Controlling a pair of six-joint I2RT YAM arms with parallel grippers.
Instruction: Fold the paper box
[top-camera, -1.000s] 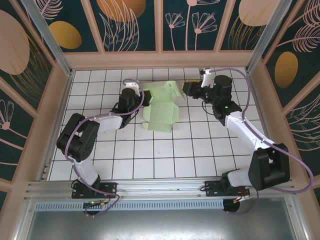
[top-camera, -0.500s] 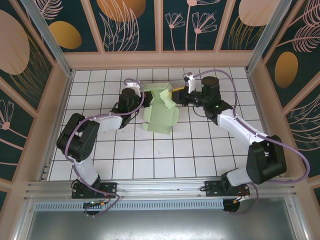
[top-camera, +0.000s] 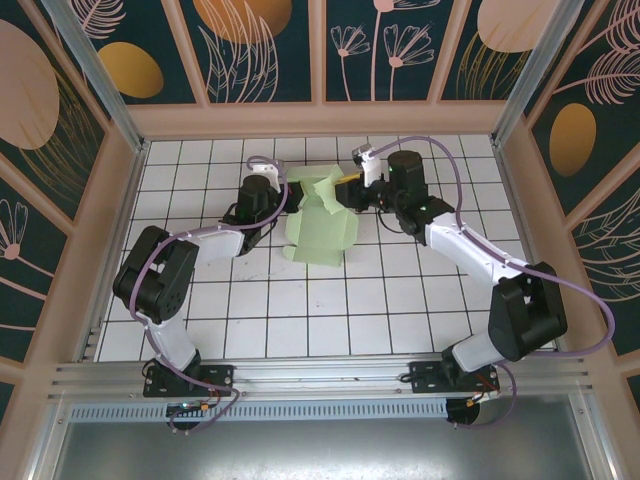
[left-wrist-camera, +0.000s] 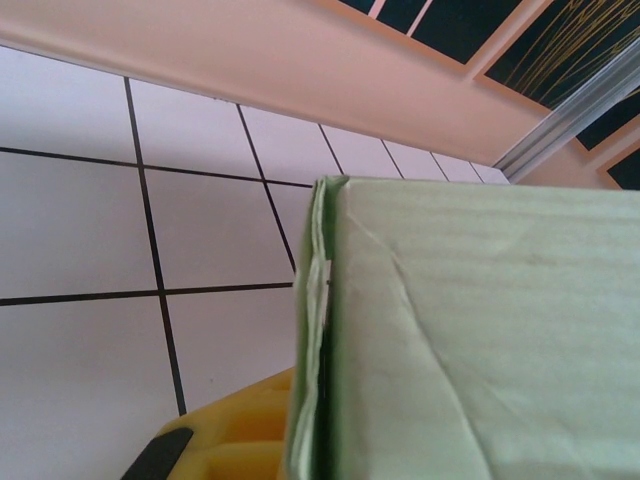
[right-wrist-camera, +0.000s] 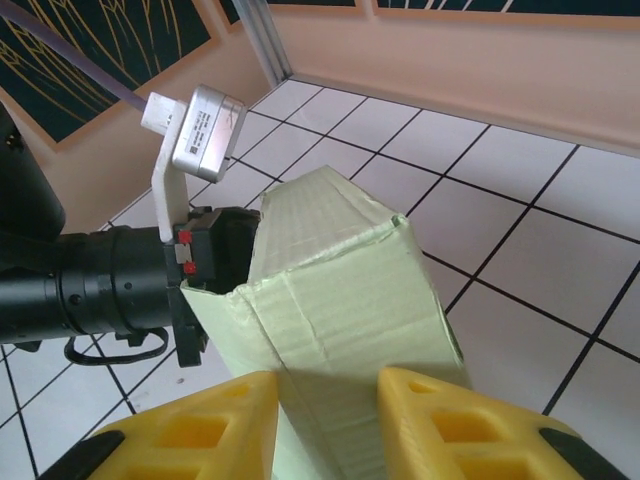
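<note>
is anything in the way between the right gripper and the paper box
Nothing visible. In the right wrist view the right gripper has the paper box right in front of its yellow fingers. The left gripper is at the box's far side, not between them.
</note>
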